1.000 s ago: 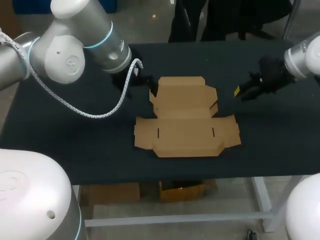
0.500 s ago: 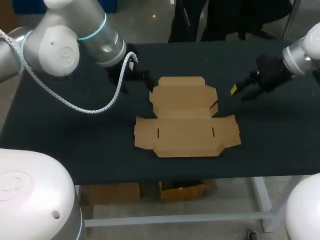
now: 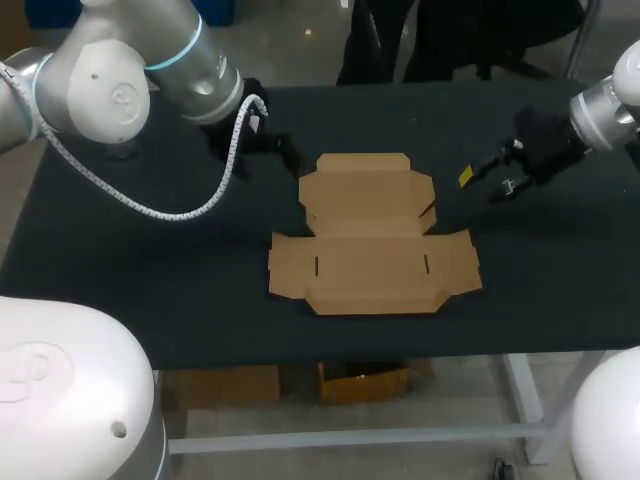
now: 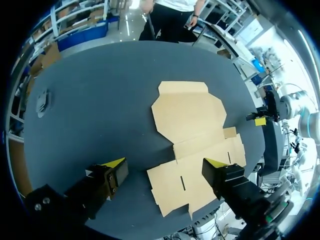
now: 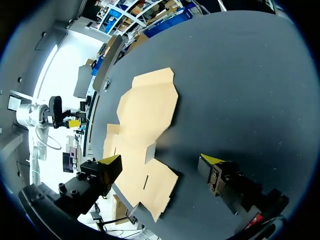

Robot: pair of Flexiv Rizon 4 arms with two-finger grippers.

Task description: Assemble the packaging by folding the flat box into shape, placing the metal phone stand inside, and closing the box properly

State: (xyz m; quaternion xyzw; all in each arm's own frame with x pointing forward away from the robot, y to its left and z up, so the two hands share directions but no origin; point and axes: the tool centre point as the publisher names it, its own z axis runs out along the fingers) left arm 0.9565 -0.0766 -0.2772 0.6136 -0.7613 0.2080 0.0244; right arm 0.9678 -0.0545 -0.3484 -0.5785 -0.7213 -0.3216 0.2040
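one flat brown cardboard box blank [image 3: 372,235] lay unfolded near the middle of the dark desk [image 3: 150,270], w/ the left fingers [image 4: 105,177] off its far left corner and the right fingers [image 5: 220,172] well off to its right, nothing touching it. both pairs were spread wide, pinching nothing. risks, as i judged them: the blank sat flush on the desk, so a fingertip coming in low would prob. shove the whole sheet sideways instead of getting under a flap; w/ only one side held, a fold could skew or spring back flat; a small tab on the right side looked slightly lifted and could snag or crease if pressed the wrong way. the metal phone stand was visible in the left wrist view, so the placing step hung on sth i could locate. count: 1 box blank, 2 arms, 2 pairs of fingers w/ 4 yellow tips total, 1 phone stand in sight.
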